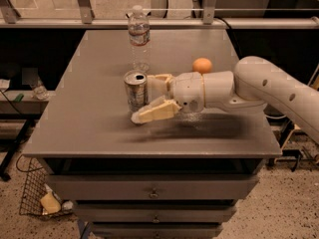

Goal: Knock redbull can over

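At the middle of the desk (75, 133) the pincer (147, 97) is spread open and holds nothing, with its near finger low beside the redbull can (135, 90). The can stands upright, long axis vertical and top up, so I'd say the knock-over is not yet done. Behind it are an orange (202, 65) and a water bottle (139, 36).

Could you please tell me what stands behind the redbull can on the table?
A clear water bottle stands upright behind the redbull can, apart from it. The gripper sits at its right, jaws open, covering tabletop there.
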Robot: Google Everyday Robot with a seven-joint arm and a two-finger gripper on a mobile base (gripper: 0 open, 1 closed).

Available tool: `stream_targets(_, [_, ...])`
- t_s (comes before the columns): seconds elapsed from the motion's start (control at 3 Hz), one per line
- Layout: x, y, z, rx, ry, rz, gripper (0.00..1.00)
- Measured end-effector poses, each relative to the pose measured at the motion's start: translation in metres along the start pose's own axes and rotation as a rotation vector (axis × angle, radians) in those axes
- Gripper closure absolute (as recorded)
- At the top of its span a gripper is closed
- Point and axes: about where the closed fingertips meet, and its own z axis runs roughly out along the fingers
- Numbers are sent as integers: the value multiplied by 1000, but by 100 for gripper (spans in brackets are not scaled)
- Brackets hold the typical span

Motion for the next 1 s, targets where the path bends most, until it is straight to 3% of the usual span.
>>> stream_targets(0.67, [0, 1, 4, -15, -8, 4, 69])
stream_targets(1.0, [-3, -2, -1, -25, 18, -15, 93])
